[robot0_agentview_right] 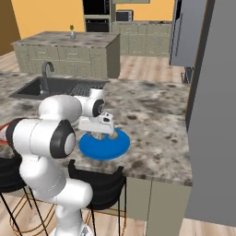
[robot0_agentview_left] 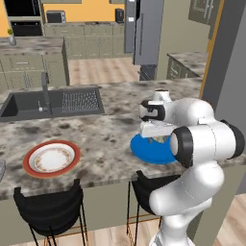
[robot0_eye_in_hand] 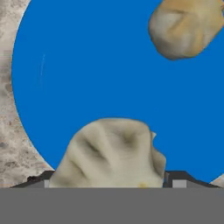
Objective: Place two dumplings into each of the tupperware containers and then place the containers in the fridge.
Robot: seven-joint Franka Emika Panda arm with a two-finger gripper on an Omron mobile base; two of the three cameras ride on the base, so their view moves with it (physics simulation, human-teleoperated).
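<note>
I see the gripper [robot0_eye_in_hand: 109,181] low over the round dish [robot0_eye_in_hand: 87,65], one dumpling [robot0_eye_in_hand: 111,153] between its fingertips and another dumpling [robot0_eye_in_hand: 186,27] farther off on the dish. The dish lies on the counter [robot0_agentview_left: 110,127] near its front edge, a plate [robot0_agentview_left: 51,158] to its left and the sink [robot0_agentview_left: 33,103] behind.

Hand view close above blue disc [robot0_eye_in_hand: 109,78]

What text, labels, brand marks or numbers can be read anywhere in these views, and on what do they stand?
None can be read. The blue plate, the dumplings, the red-rimmed plate, the counter and the fridge carry no lettering. The microwave far back is too small to show any marks.
</note>
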